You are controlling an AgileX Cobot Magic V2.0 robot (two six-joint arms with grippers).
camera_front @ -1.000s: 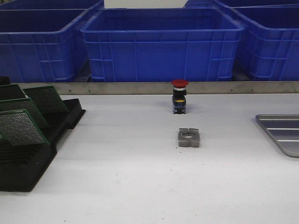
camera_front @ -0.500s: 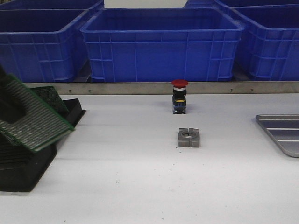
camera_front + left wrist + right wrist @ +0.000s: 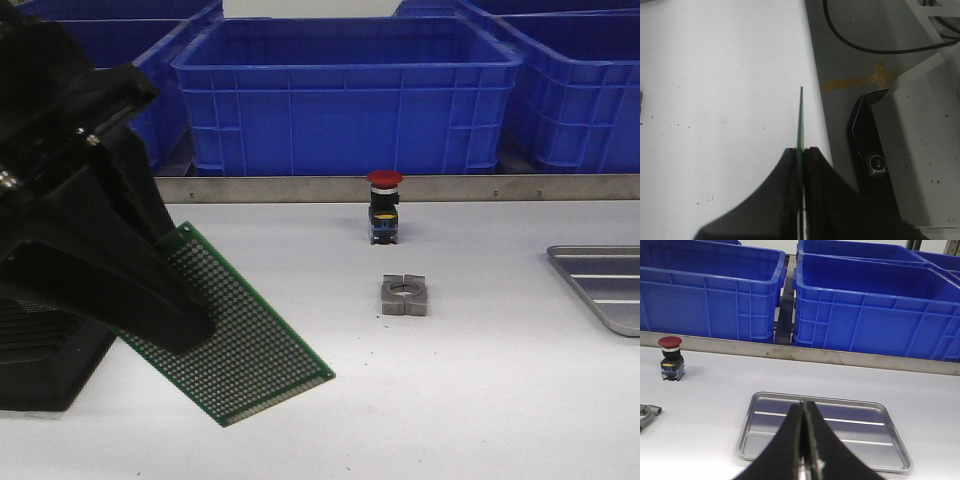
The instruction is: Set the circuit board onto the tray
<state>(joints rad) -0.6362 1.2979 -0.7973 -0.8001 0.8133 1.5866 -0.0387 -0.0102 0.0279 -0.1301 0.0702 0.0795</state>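
Note:
My left gripper (image 3: 175, 300) is shut on a green perforated circuit board (image 3: 240, 335) and holds it tilted above the table at the left. From the left wrist the circuit board (image 3: 800, 120) appears edge-on, pinched between the two black fingers (image 3: 801, 152). The silver ribbed tray (image 3: 605, 280) lies at the right edge of the table, far from the board. Seen from the right wrist, the tray (image 3: 765, 412) lies just beyond my right gripper (image 3: 803, 405), which is shut with nothing in it. The right gripper is out of the front view.
A black slotted rack (image 3: 45, 365) sits at the left, mostly hidden by my left arm. A red-capped push button (image 3: 384, 208) and a grey metal block (image 3: 404, 295) stand mid-table. Blue crates (image 3: 345, 95) line the back behind a metal rail.
My left gripper has lifted one circuit board out of the rack and swung it right and toward the camera. The arm now hides the other boards in the rack.

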